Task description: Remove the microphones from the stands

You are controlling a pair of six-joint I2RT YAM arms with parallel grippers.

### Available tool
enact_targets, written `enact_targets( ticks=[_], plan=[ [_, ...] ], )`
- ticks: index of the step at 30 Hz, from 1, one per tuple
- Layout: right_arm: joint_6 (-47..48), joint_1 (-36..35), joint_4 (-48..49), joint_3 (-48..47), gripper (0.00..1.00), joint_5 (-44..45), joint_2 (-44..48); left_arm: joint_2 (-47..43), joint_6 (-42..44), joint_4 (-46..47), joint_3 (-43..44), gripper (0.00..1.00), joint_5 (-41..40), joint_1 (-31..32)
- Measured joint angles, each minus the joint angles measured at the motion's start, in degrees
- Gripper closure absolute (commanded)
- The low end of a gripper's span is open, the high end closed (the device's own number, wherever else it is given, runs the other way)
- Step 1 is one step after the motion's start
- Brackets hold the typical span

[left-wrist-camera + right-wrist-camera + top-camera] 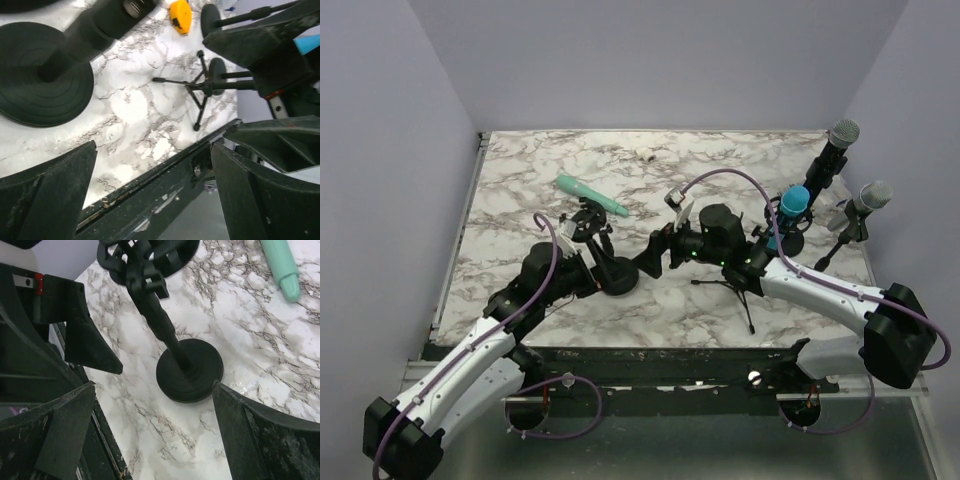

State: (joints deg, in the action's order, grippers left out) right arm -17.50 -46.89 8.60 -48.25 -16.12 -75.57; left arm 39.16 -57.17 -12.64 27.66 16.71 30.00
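Top view: teal microphone (590, 197) lies flat on the marble counter (510, 180), upper left of centre, slanting down to the right. It's out of the stand (617, 275), whose round black base sits left of centre. The stand's cage-like clip (585, 222) is just above the base in frame and just below the mic, w/ nothing in it. My left pincer (586, 262) is just left of the base and my right pincer (657, 253) just right of it, each facing the other. From up here I can't tell how wide either gapes. Right half: small tripod (734, 290) low down, blue-headed mic (794, 203) on its own stand, grey mic (844, 133) upper right, second grey mic (875, 194) below it.

Left wrist view: my left pincer (154, 150) is spread wide. Its fingers (50, 200) sit in the lower left and lower right corners, w/ only counter and its front edge between them; it grips nothing. Stand base fills the upper left, pole leaning toward the top edge. Tripod is right of centre, a yellow tape measure (180, 15) at top centre. My right arm's black bulk takes up the upper right.

Right wrist view: my right pincer (154, 387) is also spread wide and holds nothing, fingers (270, 440) in the two lower corners. Stand base is at centre, apart from both fingers, pole rising up-left to the clip at the top edge. One end of the microphone shows in the upper right corner, on the counter, well apart from the base. My left pincer's dark fingers are at mid left.
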Motion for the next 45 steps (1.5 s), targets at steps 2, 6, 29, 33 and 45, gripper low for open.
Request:
enact_targets(
  ticks=[2,6,29,33,45],
  plan=[
    [0.5,0.0,0.8,0.3,0.0,-0.9,0.1,1.5,0.7,-0.3,0.6,0.11,-3.6,3.5],
    [1.1,0.1,3.3,3.4,0.01,-1.4,1.5,4.2,2.9,-1.9,3.6,0.12,-13.7,11.4],
    [1.2,0.0,24.8,20.5,0.4,-1.6,7.0,17.0,15.5,10.0,1.3,0.41,-37.2,15.6],
    [1.3,0.0,26.3,20.7,0.43,-0.8,7.2,20.5,18.1,13.2,1.3,0.45,-38.7,15.6],
    [1.5,0.0,27.8,21.2,0.44,0.1,7.6,23.5,19.3,20.8,-0.9,0.37,-42.9,15.6]
  ],
)
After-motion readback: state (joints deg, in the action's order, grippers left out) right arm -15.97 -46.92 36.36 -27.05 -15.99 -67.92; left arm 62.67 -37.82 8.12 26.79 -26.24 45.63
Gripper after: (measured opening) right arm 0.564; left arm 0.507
